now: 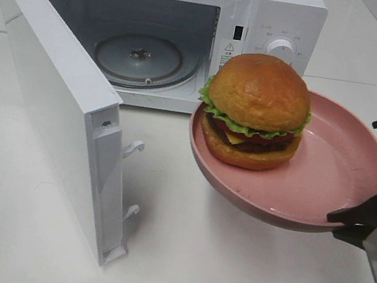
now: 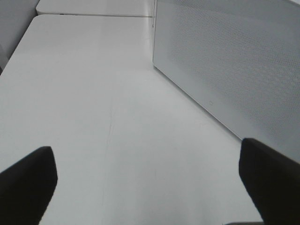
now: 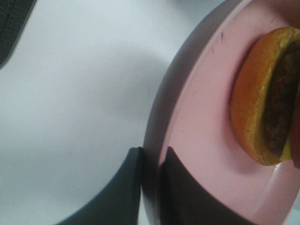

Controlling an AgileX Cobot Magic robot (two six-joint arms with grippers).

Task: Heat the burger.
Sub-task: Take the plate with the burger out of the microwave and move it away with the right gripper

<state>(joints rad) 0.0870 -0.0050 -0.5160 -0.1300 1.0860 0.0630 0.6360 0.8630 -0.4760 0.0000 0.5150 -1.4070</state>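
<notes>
The burger (image 1: pixel 257 109), with a golden bun, lettuce, tomato, cheese and patty, sits on a round pink plate (image 1: pixel 341 173). My right gripper (image 1: pixel 367 213) is shut on the plate's near right rim and holds it tilted in the air in front of the open microwave (image 1: pixel 278 26). In the right wrist view the gripper (image 3: pixel 152 152) pinches the plate's rim (image 3: pixel 197 140), with the burger (image 3: pixel 262 108) beyond it. My left gripper (image 2: pixel 150 187) is open and empty above the table, beside the microwave door (image 2: pixel 234 70). It does not show in the exterior high view.
The microwave door (image 1: pixel 53 91) stands swung wide open toward the front left. The glass turntable (image 1: pixel 139 55) lies inside the cavity. The control knob (image 1: pixel 282 50) is on the right panel. The white table (image 1: pixel 225 269) extends in front.
</notes>
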